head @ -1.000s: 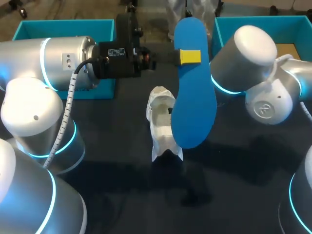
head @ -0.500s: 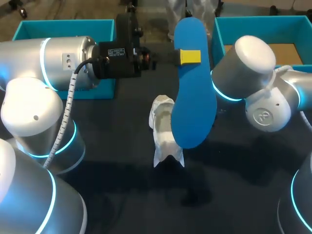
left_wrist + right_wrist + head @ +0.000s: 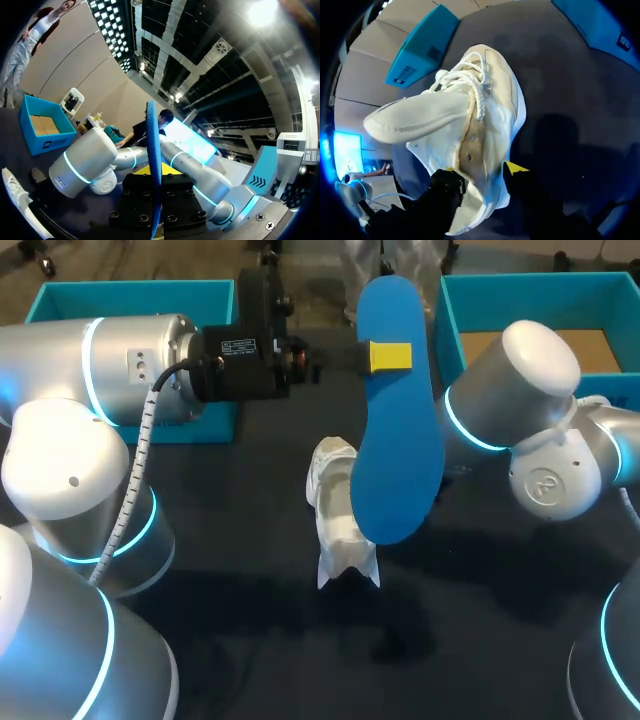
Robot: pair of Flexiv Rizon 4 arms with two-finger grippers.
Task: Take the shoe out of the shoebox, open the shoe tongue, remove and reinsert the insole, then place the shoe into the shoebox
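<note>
My left gripper [image 3: 390, 357] is shut on a blue insole [image 3: 395, 440] and holds it in the air over the white shoe [image 3: 335, 525], which lies on the dark table. In the left wrist view the insole [image 3: 154, 150] stands edge-on between the fingers of the left gripper [image 3: 155, 175]. My right arm [image 3: 520, 390] comes in low behind the insole, which hides its gripper in the head view. In the right wrist view the right gripper [image 3: 480, 172] stands open astride the side wall of the shoe [image 3: 470, 115] at its heel end. The tongue is pulled out and the laces are loose.
A teal shoebox [image 3: 520, 285] with brown paper inside stands at the back right. Another teal box part [image 3: 130, 295] lies at the back left, partly behind my left arm. Bare table lies in front of the shoe.
The shoe has slid slightly toward the table's front and turned a little. My right arm's elbow has swung to the right. The left arm and insole have stayed put.
</note>
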